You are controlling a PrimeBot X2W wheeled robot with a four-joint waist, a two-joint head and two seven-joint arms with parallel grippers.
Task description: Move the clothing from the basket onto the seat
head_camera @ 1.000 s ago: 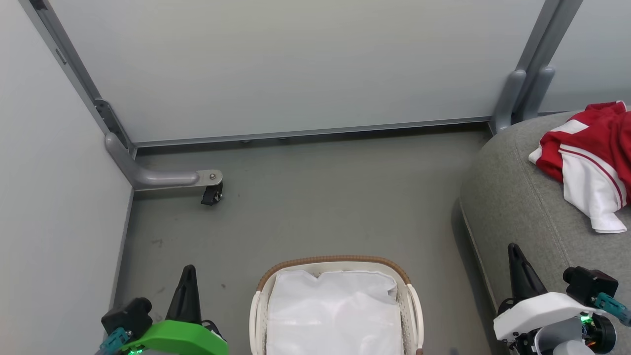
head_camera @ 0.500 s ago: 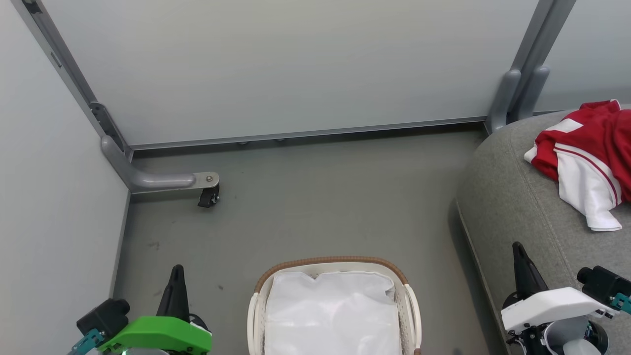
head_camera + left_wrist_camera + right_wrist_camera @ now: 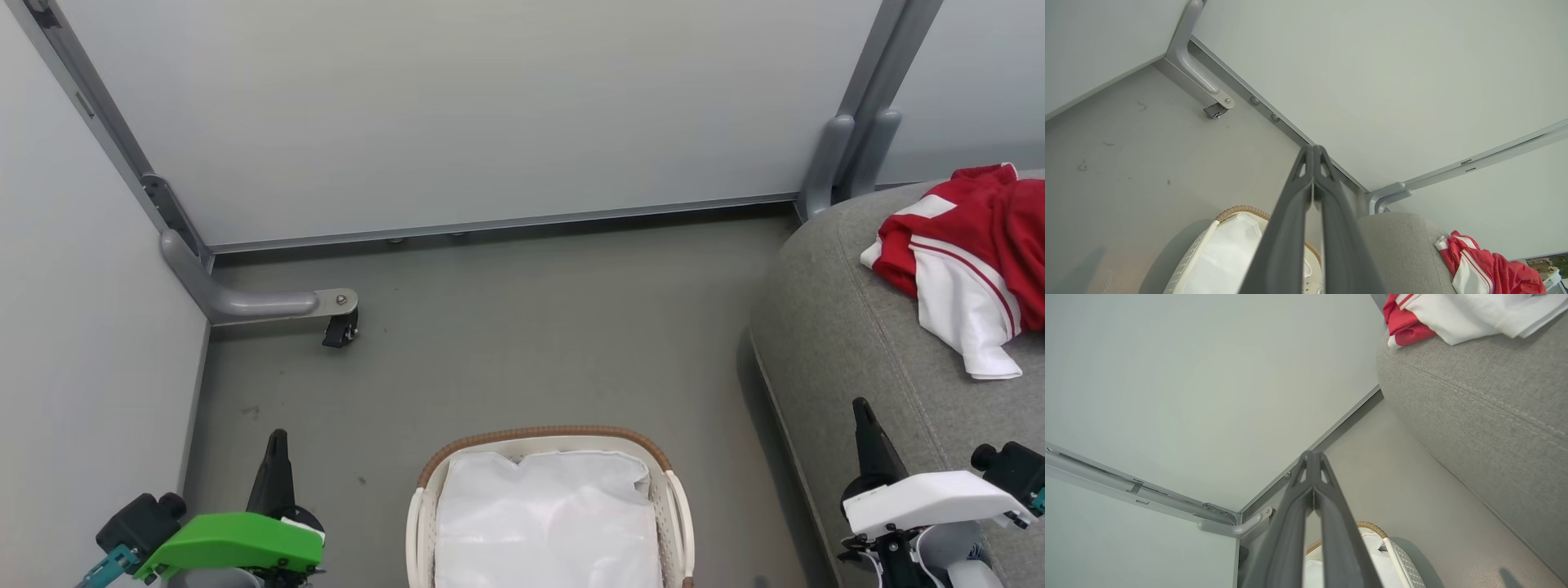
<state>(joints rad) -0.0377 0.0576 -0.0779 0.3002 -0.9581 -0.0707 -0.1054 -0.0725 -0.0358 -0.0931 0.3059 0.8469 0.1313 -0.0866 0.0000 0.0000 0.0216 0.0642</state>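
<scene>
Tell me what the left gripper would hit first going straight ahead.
Probably the rail under the wall: the shut left gripper lines up with it, above bare floor. Depth is unclear.

One basket (image 3: 545, 434) at 6 o'clock in the head view, holding one white liner (image 3: 547, 523). One seat (image 3: 833, 327) at 3 o'clock, carrying one red-and-white heap of clothing (image 3: 971, 245) — how many garments make it up cannot be told. Two pincers: the left pincer (image 3: 276, 441) at 8 o'clock, the right pincer (image 3: 861, 411) at 4 o'clock. One black caster (image 3: 339, 329) at 9 o'clock — and two grey posts (image 3: 826, 159) side by side at 2 o'clock.
</scene>
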